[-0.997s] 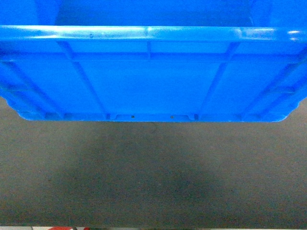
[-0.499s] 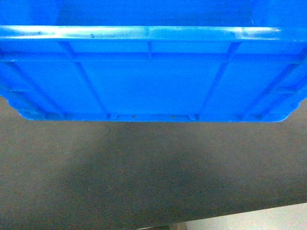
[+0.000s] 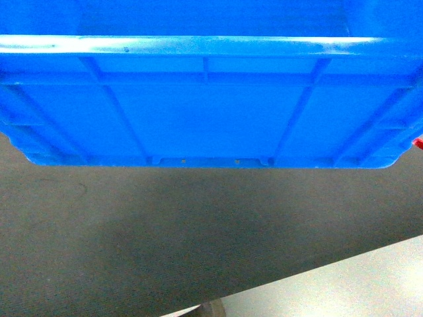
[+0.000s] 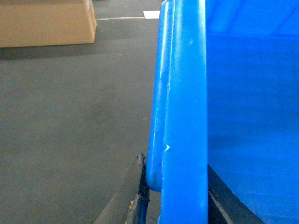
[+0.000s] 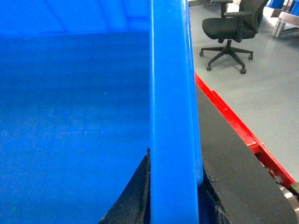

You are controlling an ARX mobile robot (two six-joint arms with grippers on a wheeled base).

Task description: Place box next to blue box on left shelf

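In the head view, the large bright blue ribbed plastic crate [image 3: 211, 99] fills the upper frame, held above dark grey carpet [image 3: 165, 238]. In the left wrist view, the left gripper [image 4: 180, 205] straddles the crate's thick smooth rim, dark fingers [image 4: 135, 196] closed on either side; a brown cardboard box [image 4: 46, 21] sits beyond. In the right wrist view, the right gripper [image 5: 175, 205] likewise clamps the opposite rim, near a red tubular metal frame [image 5: 238, 126] and black office chair [image 5: 231, 25].
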